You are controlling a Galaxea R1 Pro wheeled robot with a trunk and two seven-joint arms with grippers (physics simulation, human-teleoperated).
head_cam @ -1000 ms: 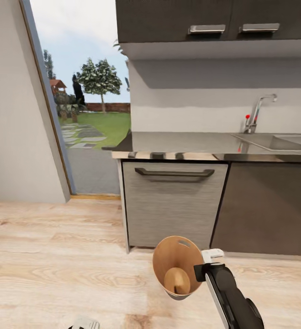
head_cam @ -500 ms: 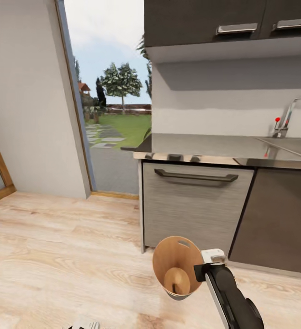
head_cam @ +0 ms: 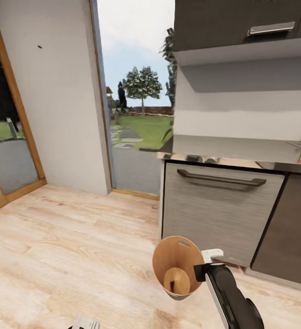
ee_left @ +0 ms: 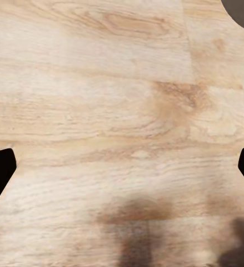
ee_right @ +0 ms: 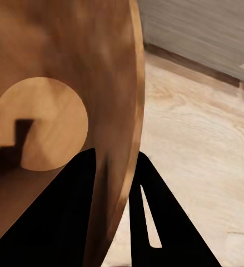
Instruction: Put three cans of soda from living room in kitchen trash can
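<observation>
My right gripper is shut on the rim of the tash can, holding it tilted above the wood floor in front of the kitchen cabinets. In the right wrist view one finger sits inside the rim and one outside, gripper. The tash can's copper-brown inside shows down to its round bottom, with nothing in it. The left gripper hangs open over bare floor planks, and its white tip peeks in at the head view's lower edge. The three can of soda are out of view.
A grey cabinet front with a dark bar handle stands just behind the bin, under a steel counter. To its left an open doorway looks onto a garden, then a white wall and a wood-framed glass door. Light plank floor stretches leftward.
The whole head view has swung left: the cabinets and sink slid to the right and a wood-framed glass door came into sight. The bin and right gripper keep their place in the picture.
</observation>
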